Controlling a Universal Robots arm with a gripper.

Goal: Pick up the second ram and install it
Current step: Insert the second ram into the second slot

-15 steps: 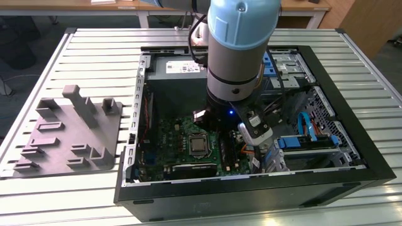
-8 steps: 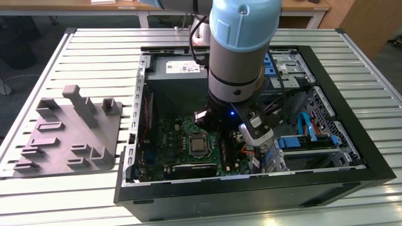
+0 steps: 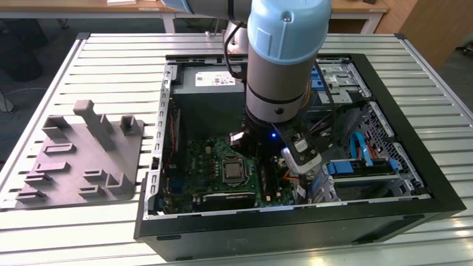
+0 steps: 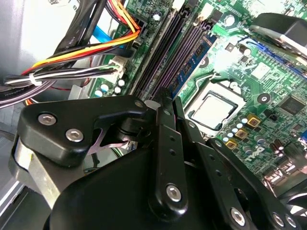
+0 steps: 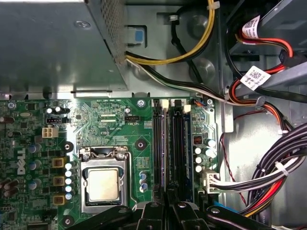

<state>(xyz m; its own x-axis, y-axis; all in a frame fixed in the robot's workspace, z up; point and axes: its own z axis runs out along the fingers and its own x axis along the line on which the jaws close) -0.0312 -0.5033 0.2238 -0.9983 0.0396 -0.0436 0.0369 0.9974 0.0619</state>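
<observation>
The second ram (image 4: 192, 60) is a thin dark blue stick standing on edge along the black slots (image 4: 163, 57) of the green board (image 4: 268, 96). In the first wrist view the second ram (image 5: 166, 148) shows edge-on between two slots (image 5: 177, 143). My gripper (image 4: 166, 98) is shut on one end of it, fingers pressed close together. The gripper (image 5: 169, 199) sits right over the slot row. In the exterior view the gripper (image 3: 292, 166) is low inside the open computer case (image 3: 414, 216). Whether the stick is seated in a slot I cannot tell.
The processor socket (image 5: 103, 184) lies beside the slots. Bundled cables (image 5: 268, 172) run close on the other side, and the power-supply box (image 5: 53, 43) stands beyond the slot ends. A grey fixture tray (image 3: 81, 160) rests on the slatted table at the exterior view's left.
</observation>
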